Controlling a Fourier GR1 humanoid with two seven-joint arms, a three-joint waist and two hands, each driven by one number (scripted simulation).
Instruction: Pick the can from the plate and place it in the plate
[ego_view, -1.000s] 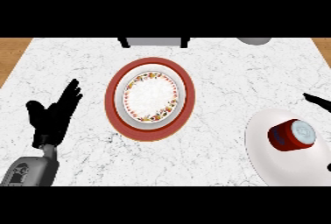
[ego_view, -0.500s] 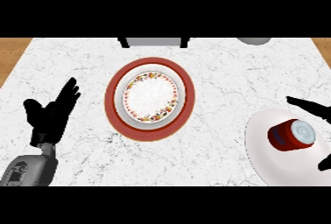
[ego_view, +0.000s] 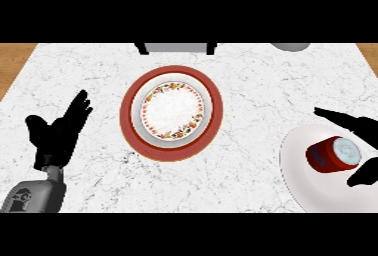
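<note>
A red can with a pale lid stands upright on a plain white plate at the right edge. My right hand reaches in from the right, its fingers spread above the can and its thumb below it, not touching it. A flower-rimmed plate sits on a red charger in the middle of the counter. My left hand rests open at the left, fingers up.
The white marble counter has wooden floor beyond its left and right ends. A grey object and a pale round object sit at the far edge.
My right hand has moved further left into view, its fingers now spread over the can and its thumb showing below. The left hand and the plates stay put.
</note>
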